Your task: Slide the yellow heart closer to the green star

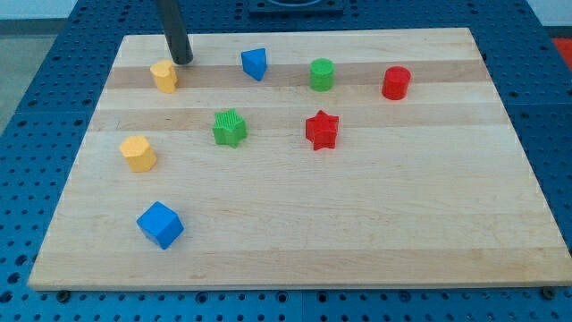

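My tip rests on the board near the view's top left. It is just above and to the right of a yellow block, very close to it; I cannot tell if they touch. This block looks like the yellow heart. A second yellow block, more like a hexagon, lies lower on the left. The green star sits below and to the right of the heart, left of the board's centre.
A blue triangular block, a green cylinder and a red cylinder line the top. A red star sits right of the green star. A blue cube lies at the lower left. The wooden board ends in blue surroundings.
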